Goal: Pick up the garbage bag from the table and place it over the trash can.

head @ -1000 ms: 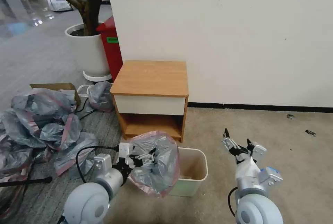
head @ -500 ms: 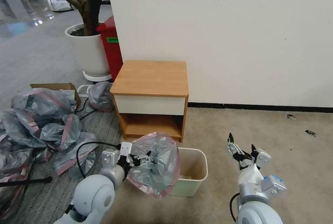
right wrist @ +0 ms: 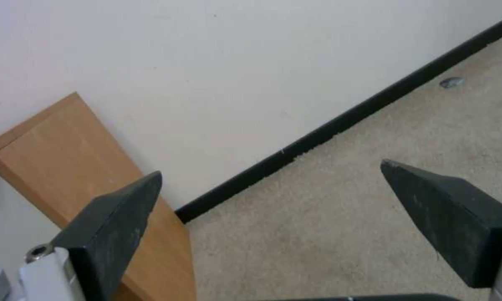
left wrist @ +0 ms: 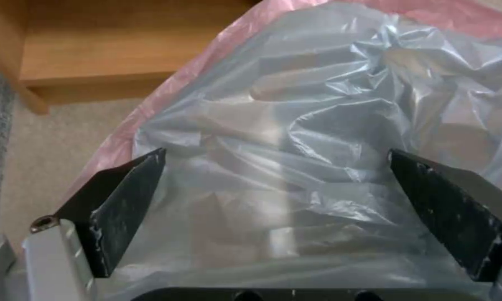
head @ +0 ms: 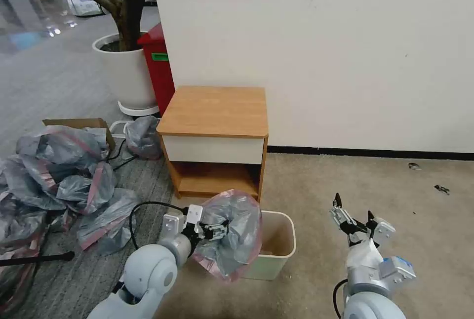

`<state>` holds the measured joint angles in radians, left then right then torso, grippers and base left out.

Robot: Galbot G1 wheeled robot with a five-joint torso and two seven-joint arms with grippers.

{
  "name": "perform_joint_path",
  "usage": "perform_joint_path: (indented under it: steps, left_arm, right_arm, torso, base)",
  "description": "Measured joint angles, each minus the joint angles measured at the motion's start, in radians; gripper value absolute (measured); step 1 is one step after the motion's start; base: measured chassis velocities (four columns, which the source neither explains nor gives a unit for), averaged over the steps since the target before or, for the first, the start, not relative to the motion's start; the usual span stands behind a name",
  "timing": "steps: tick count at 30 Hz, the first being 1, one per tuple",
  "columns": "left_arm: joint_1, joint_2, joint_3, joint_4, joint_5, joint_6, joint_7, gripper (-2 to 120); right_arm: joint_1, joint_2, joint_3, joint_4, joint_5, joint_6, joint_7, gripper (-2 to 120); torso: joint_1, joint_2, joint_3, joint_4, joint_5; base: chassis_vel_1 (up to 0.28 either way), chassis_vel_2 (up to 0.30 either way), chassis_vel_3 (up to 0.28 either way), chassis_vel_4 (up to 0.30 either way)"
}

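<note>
The garbage bag [head: 237, 242], grey crinkly plastic with a pink rim band, hangs puffed out in front of the table [head: 215, 109], over the left rim of the cream trash can [head: 291, 240]. My left gripper [head: 213, 230] reaches into it from the left. In the left wrist view the fingers of the left gripper [left wrist: 276, 152] stand wide open with the garbage bag [left wrist: 317, 125] spread between them. My right gripper [head: 353, 205] is open and holds nothing, raised above the carpet to the right of the can. The right wrist view has the right gripper [right wrist: 271, 168] facing the wall.
A heap of similar grey-and-pink bags [head: 64, 176] lies on the floor at left, with a cardboard box [head: 74, 123]. A red bin [head: 158, 67] and a white plant pot [head: 123, 69] stand behind the table. Bare carpet [head: 395, 176] spreads right.
My left gripper has moved lower, still open, and the bag has shifted slightly right. My right gripper has drifted lower and slightly right.
</note>
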<state>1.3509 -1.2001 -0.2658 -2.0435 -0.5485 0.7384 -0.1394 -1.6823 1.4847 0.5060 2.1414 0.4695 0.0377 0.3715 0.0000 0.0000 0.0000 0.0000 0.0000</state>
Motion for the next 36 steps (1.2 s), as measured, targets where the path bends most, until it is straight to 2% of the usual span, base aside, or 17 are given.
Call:
perform_joint_path:
  steps: [6,10,11,14,16,20,25,28,31,36]
  left_arm:
    - [0.001,-0.005,-0.003,0.010,-0.026,-0.001,-0.002,92]
    - [0.013,-0.010,-0.011,0.021,-0.058,-0.002,-0.008,74]
    - [0.013,-0.010,-0.011,0.021,-0.058,-0.002,-0.008,74]
    - [0.039,-0.014,-0.017,0.022,-0.078,-0.002,-0.009,61]
    - [0.048,-0.019,-0.018,0.023,-0.079,-0.002,-0.010,57]
    - [0.063,-0.035,-0.019,0.023,-0.069,-0.003,-0.022,37]
    - [0.065,-0.037,-0.023,0.021,-0.056,-0.004,-0.028,25]
    - [0.063,-0.037,-0.036,0.014,-0.053,-0.003,-0.035,9]
    - [0.063,-0.037,-0.044,0.008,-0.053,-0.003,-0.039,5]
    - [0.070,-0.048,-0.058,-0.006,-0.054,-0.003,-0.051,5]
  right_arm:
    - [0.001,0.000,0.001,-0.005,-0.005,0.008,0.001,100]
    - [-0.001,0.006,-0.007,-0.014,-0.020,0.023,0.001,100]
    - [-0.001,0.006,-0.007,-0.014,-0.020,0.023,0.001,100]
    - [-0.002,0.011,-0.012,-0.015,-0.025,0.029,0.002,100]
    - [-0.002,0.011,-0.013,-0.016,-0.025,0.029,0.002,100]
    - [0.004,0.010,-0.015,-0.015,-0.026,0.030,0.003,100]
    - [0.003,0.011,-0.020,-0.015,-0.030,0.030,0.003,100]
    - [0.002,0.014,-0.027,-0.017,-0.035,0.031,0.003,100]
    - [0.002,0.014,-0.031,-0.017,-0.039,0.031,0.003,100]
    - [0.005,0.014,-0.042,-0.015,-0.054,0.032,0.003,100]
  torso:
    - [0.000,0.000,0.000,0.0000,0.0001]
    - [0.000,0.000,0.000,0.0000,0.0001]
    - [0.000,0.000,0.000,0.0000,0.0001]
    - [0.000,0.000,0.000,0.0000,0.0001]
    - [0.000,0.000,0.000,0.0000,0.0000]
    - [0.000,0.000,0.000,0.0000,0.0000]
    - [0.000,0.000,0.000,0.0000,0.0000]
    - [0.000,0.000,0.000,0.0000,0.0000]
    - [0.000,0.000,0.000,0.0000,0.0000]
    - [0.000,0.000,0.000,0.0000,0.0000]
  base:
    - [0.000,0.000,0.000,0.000]
    - [0.000,0.000,0.000,0.000]
    - [0.000,0.000,0.000,0.000]
    - [0.000,0.000,0.000,0.000]
    - [0.000,0.000,0.000,0.000]
    - [0.000,0.000,0.000,0.000]
    - [0.000,0.000,0.000,0.000]
    - [0.000,0.000,0.000,0.000]
    - [0.000,0.000,0.000,0.000]
    - [0.000,0.000,0.000,0.000]
